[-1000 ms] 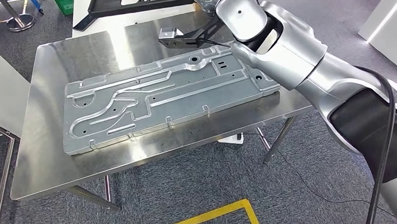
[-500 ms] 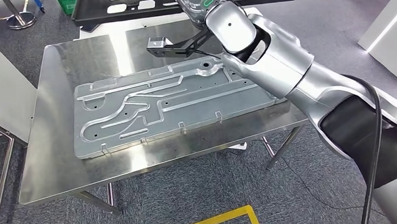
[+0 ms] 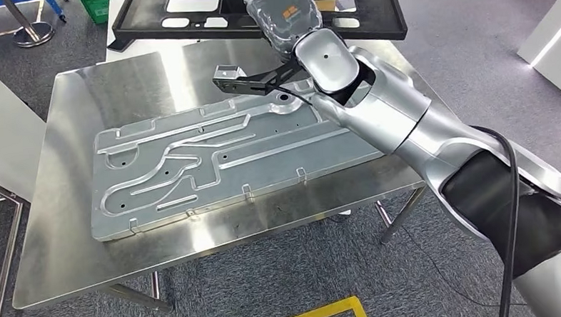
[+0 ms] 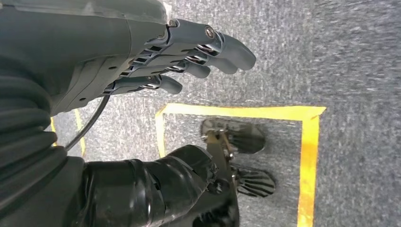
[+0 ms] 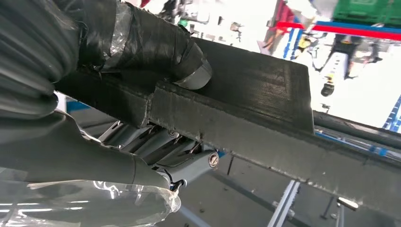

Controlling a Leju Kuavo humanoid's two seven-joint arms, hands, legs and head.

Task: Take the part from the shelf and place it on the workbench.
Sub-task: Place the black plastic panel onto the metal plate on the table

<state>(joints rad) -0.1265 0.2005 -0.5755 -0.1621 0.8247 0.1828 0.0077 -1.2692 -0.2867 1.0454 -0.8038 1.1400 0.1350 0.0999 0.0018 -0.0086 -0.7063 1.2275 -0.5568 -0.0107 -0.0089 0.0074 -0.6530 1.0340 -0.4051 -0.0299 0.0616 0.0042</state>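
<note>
Our right arm (image 3: 404, 117) wears glossy silver shells, a black elbow section and a black cable (image 3: 525, 191); our left hand (image 4: 142, 61) is dark grey.

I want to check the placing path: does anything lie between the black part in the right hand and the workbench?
No. A large silver plate lies flat across the middle of the workbench, beside the black part that the right hand holds at its far edge. Bare steel shows along the left and near sides.

Readable text: none could be made out.
Right hand (image 3: 283, 12) cover: carried an orange patch and a green oval mark, both too small to read.
</note>
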